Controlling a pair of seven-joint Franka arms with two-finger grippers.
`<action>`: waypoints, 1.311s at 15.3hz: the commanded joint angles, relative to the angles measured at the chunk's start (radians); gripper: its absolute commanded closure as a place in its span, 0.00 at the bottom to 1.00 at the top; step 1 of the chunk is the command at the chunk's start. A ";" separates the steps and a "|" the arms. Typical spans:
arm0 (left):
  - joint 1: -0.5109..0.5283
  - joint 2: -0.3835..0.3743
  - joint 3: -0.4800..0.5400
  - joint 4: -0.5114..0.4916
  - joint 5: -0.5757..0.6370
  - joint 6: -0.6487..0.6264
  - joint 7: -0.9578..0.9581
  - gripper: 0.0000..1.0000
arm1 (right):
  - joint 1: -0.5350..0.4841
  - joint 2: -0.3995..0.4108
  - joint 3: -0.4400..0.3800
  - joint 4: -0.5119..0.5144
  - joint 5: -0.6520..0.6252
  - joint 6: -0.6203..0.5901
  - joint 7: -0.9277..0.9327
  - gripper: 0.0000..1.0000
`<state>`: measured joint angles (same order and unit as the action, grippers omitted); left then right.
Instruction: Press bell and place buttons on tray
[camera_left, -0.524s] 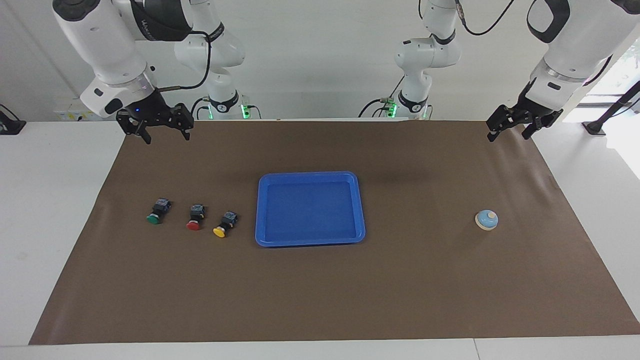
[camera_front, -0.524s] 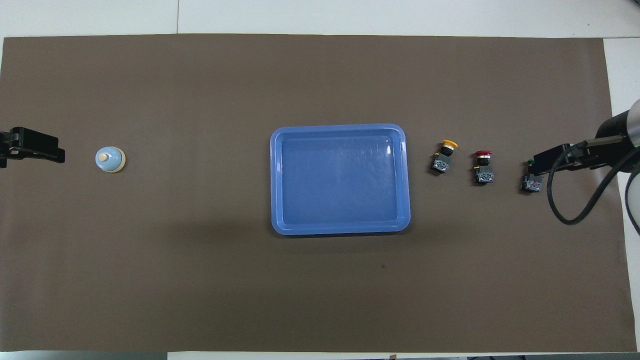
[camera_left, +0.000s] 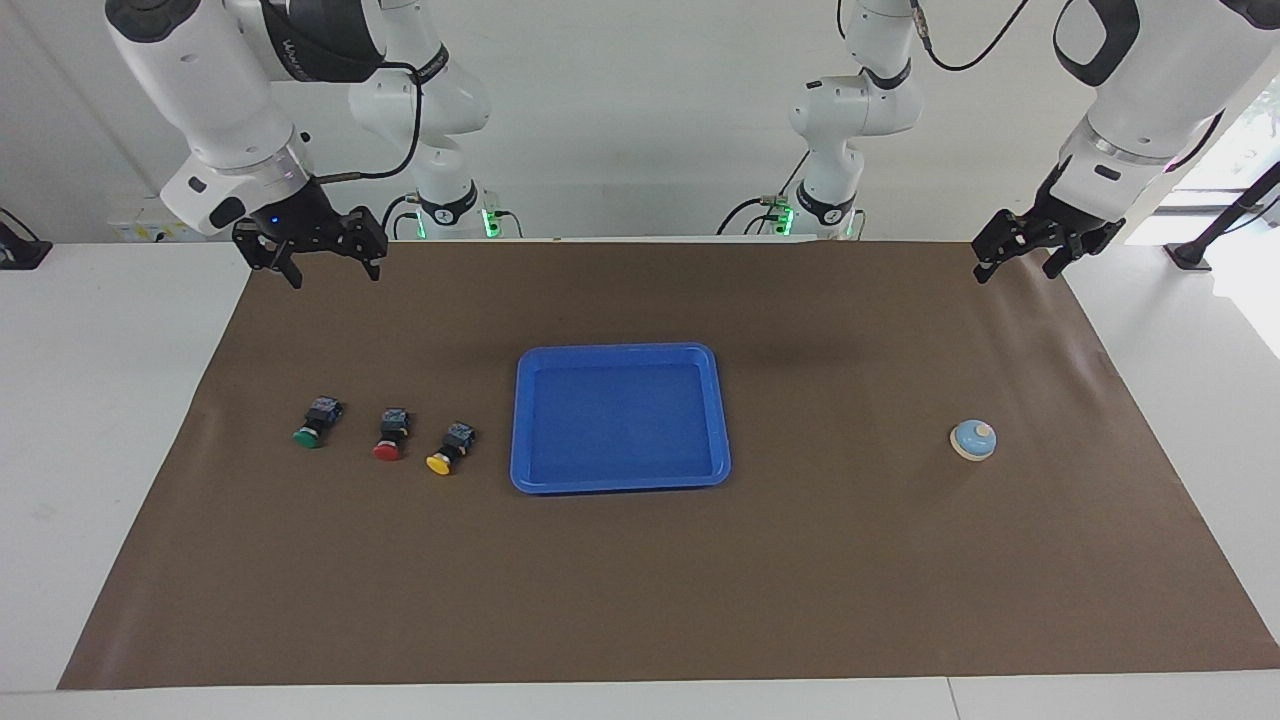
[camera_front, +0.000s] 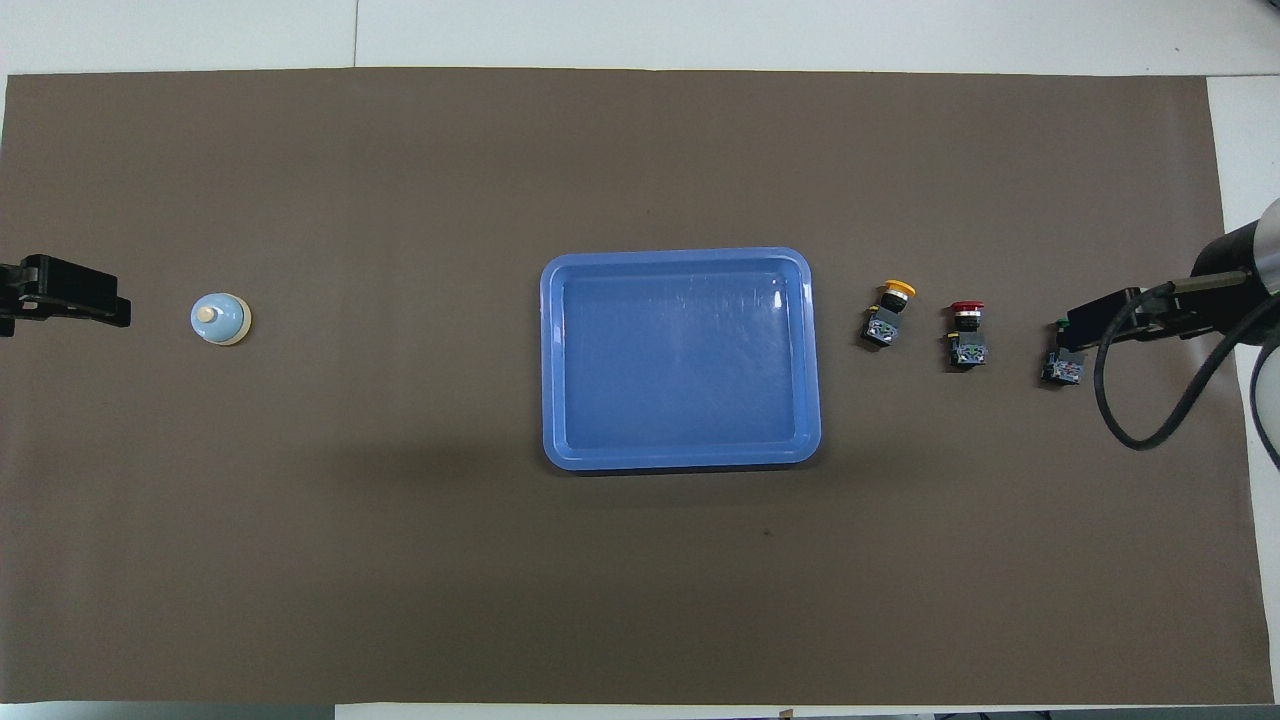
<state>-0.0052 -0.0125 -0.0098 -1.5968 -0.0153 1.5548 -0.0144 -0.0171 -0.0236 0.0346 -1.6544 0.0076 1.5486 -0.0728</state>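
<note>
Brown mat (camera_left: 640, 580) covering the white table (camera_left: 100, 400). Going from the right arm's end: right gripper (camera_left: 325, 262) hanging in the air, fingers spread, holding nothing, over the middle of the mat's edge at that end. Green button (camera_left: 312, 424), red button (camera_left: 389, 436) and yellow button (camera_left: 447, 449) lying in a row, apart, beside the blue tray (camera_left: 620, 352). Tray sitting mid-mat, bare. Bell (camera_left: 973, 439) standing well apart toward the left arm's end. Left gripper (camera_left: 1018, 264) hanging open, gripping nothing, over the middle of that end's edge.

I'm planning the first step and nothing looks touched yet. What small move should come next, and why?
Probably lower the left gripper toward the bell: it hangs high over the mat's edge at that end, the bell stands unpressed, and the tray holds no buttons.
</note>
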 joint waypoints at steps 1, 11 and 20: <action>0.001 -0.010 0.005 -0.005 -0.008 0.008 0.008 0.00 | -0.007 -0.018 0.001 -0.018 -0.012 0.001 -0.019 0.00; 0.076 0.057 0.018 -0.106 0.006 0.178 0.033 1.00 | -0.009 -0.018 -0.005 -0.018 -0.012 -0.005 -0.022 0.00; 0.117 0.239 0.018 -0.230 0.006 0.519 0.064 1.00 | -0.018 -0.018 -0.007 -0.018 -0.011 -0.024 -0.024 0.00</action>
<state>0.0998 0.2396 0.0127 -1.7665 -0.0146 2.0113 0.0352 -0.0282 -0.0236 0.0253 -1.6545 0.0075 1.5312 -0.0728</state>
